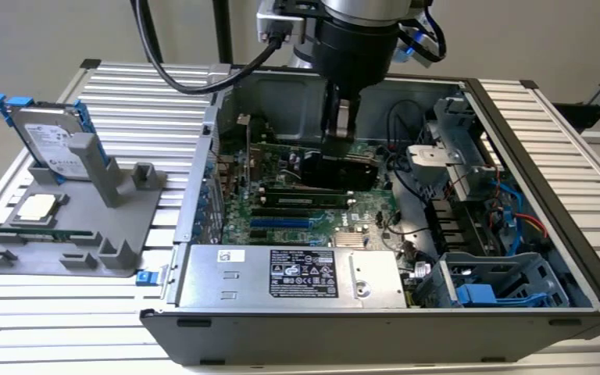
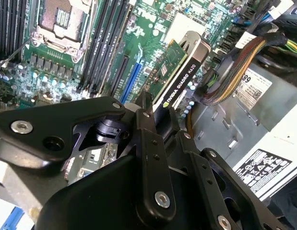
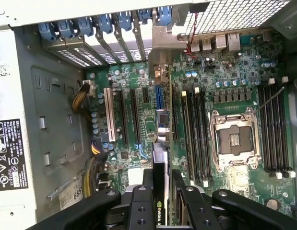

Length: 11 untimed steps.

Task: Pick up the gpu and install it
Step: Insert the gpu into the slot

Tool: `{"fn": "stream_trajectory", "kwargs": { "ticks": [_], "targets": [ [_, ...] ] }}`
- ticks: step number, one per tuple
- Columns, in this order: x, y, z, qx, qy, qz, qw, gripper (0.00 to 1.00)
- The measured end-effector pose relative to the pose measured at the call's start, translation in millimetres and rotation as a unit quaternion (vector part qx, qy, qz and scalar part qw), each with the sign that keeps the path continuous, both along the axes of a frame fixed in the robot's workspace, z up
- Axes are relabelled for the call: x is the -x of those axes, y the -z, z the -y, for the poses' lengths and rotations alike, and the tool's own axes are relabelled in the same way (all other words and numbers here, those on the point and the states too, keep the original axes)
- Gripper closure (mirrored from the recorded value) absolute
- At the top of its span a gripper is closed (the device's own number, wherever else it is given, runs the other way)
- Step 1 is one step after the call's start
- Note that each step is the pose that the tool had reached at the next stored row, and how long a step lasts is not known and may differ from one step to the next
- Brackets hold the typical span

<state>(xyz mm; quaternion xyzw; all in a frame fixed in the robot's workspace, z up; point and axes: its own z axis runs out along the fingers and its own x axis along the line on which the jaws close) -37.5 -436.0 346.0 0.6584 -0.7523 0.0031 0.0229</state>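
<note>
One open computer case (image 1: 508, 141) sits on one slatted bench (image 1: 123, 86), with one motherboard (image 1: 279, 207) inside it. One gpu (image 2: 184, 79) stands on edge over the board, gripped by the single robot hand (image 3: 162, 191) in the first wrist view. One silver power supply (image 1: 290, 273) lies along the case's near edge. One empty processor socket (image 3: 233, 139) shows in the first wrist view, along with one white expansion slot (image 3: 109, 117) and seven blue slot latches (image 3: 105, 21) lined along the case wall. Outside the case, one grey fixture tray (image 1: 66, 234) carries one hard drive (image 1: 55, 144) with blue rails.
</note>
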Motion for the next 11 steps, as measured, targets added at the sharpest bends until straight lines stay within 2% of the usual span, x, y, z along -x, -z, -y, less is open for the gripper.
{"fn": "stream_trajectory", "kwargs": {
  "ticks": [8,11],
  "targets": [
    [0.2,10.5,0.0,-0.0028,-0.009,0.0005,1.0000,1.00],
    [0.3,12.6,0.0,-0.0028,-0.011,0.0007,0.9999,1.00]
  ]
}}
